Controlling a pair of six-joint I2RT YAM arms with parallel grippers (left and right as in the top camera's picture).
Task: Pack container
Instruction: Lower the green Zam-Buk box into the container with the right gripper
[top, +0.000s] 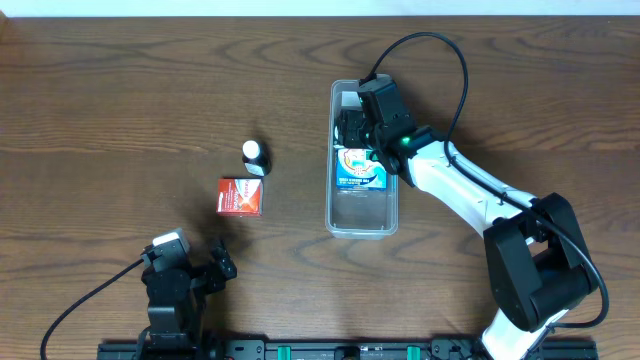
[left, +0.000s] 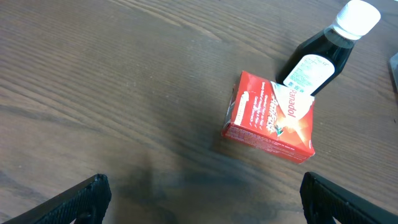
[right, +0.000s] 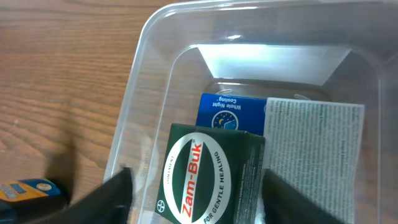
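Right jaws close on a green box (right: 208, 177) in the container (right: 132, 109) (beside a blue box (right: 229, 114)). Left jaws gape empty; red box (top: 240, 197), bottle (top: 256, 157) wait.

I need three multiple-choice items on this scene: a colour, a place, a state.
1. The bottle's cap is: A white B red C green
2. The blue box lies: A in the container B beside the bottle C in the left fingers
3. The left fingers are: A shut on the bottle B open, empty C shut on the blue box
Answers: 1 A, the cap shows white; 2 A, the clear walls surround it; 3 B, they stand wide apart, nothing between.
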